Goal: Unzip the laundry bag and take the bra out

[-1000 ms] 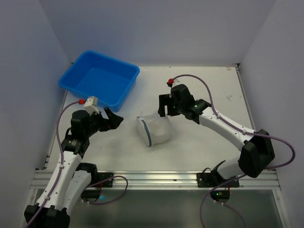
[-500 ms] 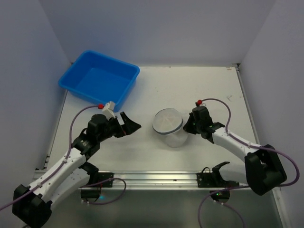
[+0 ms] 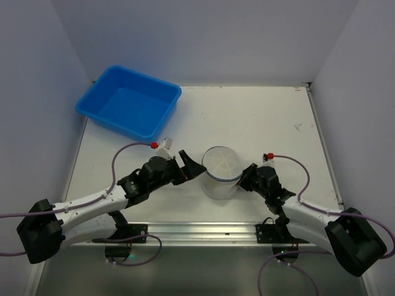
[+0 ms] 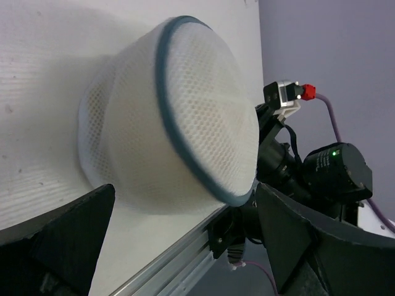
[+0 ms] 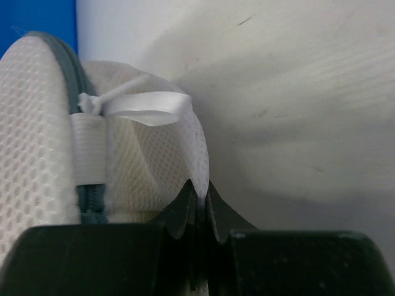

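Observation:
The laundry bag (image 3: 220, 171) is a white mesh pod with a dark hoop rim, standing near the table's front edge. My right gripper (image 3: 247, 179) is at its right side, shut on a fold of its mesh (image 5: 199, 185). Left of that fold, the right wrist view shows the grey zipper (image 5: 86, 197) and a white ribbon pull (image 5: 148, 105). My left gripper (image 3: 196, 168) stands open just left of the bag. Its fingers (image 4: 62, 240) frame the bag (image 4: 166, 135) without touching it. The bra is hidden from view.
A blue tub (image 3: 129, 102) stands at the back left and shows as a blue corner (image 5: 37, 15) in the right wrist view. The aluminium rail (image 3: 203, 231) runs along the near edge just in front of the bag. The right arm (image 4: 336, 172) sits to the right of the bag.
The bag has gone from lying on its side mid-table to standing nearer the front edge. My right gripper has closed on its mesh. My left arm has reached rightward up to the bag.

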Robot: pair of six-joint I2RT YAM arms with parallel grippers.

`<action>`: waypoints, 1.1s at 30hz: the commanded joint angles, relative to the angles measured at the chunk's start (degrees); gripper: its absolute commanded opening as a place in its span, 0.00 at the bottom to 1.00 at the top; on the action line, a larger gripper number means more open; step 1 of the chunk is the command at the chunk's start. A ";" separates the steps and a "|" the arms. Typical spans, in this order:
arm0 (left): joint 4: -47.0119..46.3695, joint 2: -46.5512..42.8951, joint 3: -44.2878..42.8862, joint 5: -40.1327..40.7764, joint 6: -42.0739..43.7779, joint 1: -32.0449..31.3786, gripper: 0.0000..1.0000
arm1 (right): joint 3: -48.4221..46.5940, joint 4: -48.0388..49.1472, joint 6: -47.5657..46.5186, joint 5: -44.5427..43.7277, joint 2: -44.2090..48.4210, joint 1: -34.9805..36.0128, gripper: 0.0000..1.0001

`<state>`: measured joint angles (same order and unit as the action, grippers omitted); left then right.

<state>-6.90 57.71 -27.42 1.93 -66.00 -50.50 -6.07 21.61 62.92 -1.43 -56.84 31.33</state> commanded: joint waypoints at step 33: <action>-8.49 8.90 -1.32 -10.06 27.48 12.34 0.04 | -13.79 -25.03 -22.20 5.96 9.72 5.59 0.77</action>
<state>-11.55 63.59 -28.69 5.61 -52.56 -41.50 -16.84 6.68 49.41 -1.21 -49.71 38.11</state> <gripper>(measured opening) 0.081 0.743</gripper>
